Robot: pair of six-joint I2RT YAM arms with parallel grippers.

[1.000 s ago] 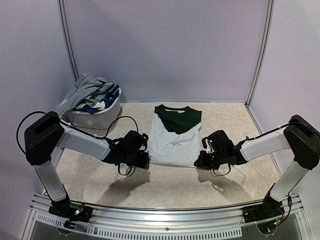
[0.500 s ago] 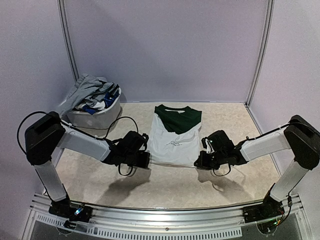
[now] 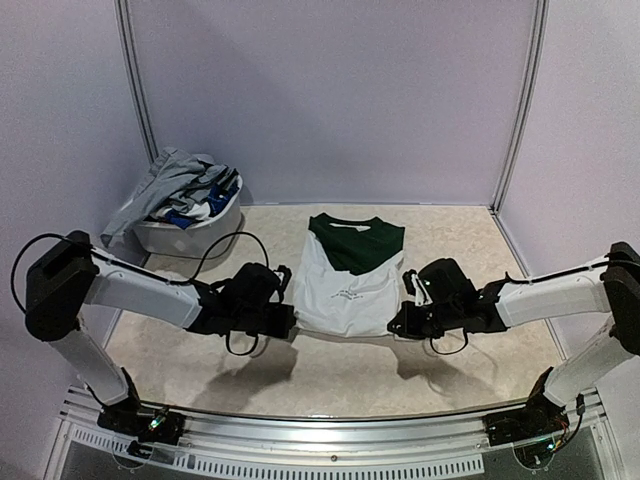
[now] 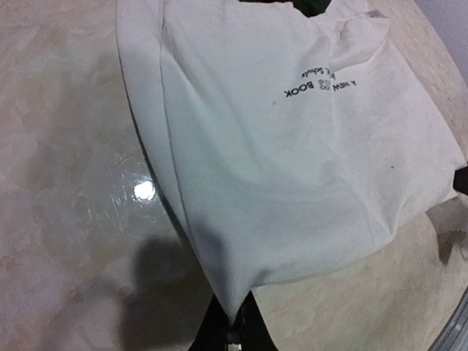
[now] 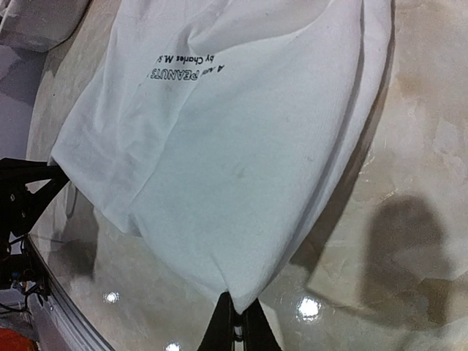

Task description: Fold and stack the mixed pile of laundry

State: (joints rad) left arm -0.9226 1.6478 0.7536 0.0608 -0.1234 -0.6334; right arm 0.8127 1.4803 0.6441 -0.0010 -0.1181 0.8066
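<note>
A white T-shirt (image 3: pixel 345 280) with a dark green yoke and black print lies lengthwise in the middle of the table, sleeves folded in. My left gripper (image 3: pixel 291 322) is shut on its near left bottom corner, and the cloth (image 4: pixel 292 168) rises off the table from the pinch (image 4: pixel 234 329). My right gripper (image 3: pixel 397 325) is shut on the near right bottom corner (image 5: pixel 236 311), with the shirt (image 5: pixel 234 146) stretching away from it. The hem hangs taut between the two grippers, slightly above the table. The rest of the laundry pile (image 3: pixel 185 185) sits heaped in the basket.
A white oval basket (image 3: pixel 190 235) stands at the back left by the wall. Lilac walls close the table on three sides. An aluminium rail (image 3: pixel 330 450) runs along the near edge.
The left jaws closed on the shirt's left bottom corner. Both grippers have lifted the hem a little off the table, and both arms have risen slightly.
</note>
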